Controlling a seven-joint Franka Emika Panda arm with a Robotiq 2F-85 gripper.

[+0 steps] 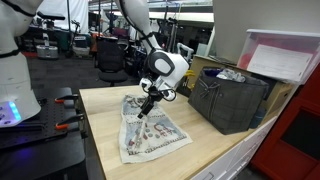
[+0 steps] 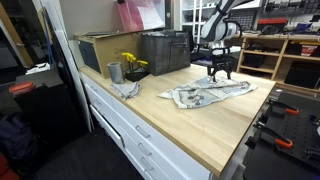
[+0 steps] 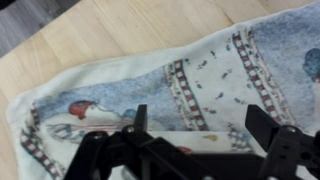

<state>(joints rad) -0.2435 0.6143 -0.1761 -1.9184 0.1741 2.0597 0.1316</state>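
Note:
A printed cloth (image 1: 148,133) in white, grey and blue lies spread flat on the wooden worktop (image 1: 215,150); it also shows in the second exterior view as the cloth (image 2: 208,94). My gripper (image 1: 148,104) hangs just above the cloth, seen too as the gripper (image 2: 220,72). In the wrist view the gripper (image 3: 200,122) stands open, its black fingers (image 3: 262,125) wide apart over the cloth (image 3: 150,85), where an edge of fabric runs between them. Nothing is held.
A dark grey fabric tote bag (image 1: 230,98) stands on the worktop beside the cloth, with a white-lidded box (image 1: 285,55) behind it. A metal cup (image 2: 115,72), yellow-handled tools (image 2: 132,65) and a crumpled grey rag (image 2: 127,89) sit toward one end. Drawers (image 2: 130,130) front the bench.

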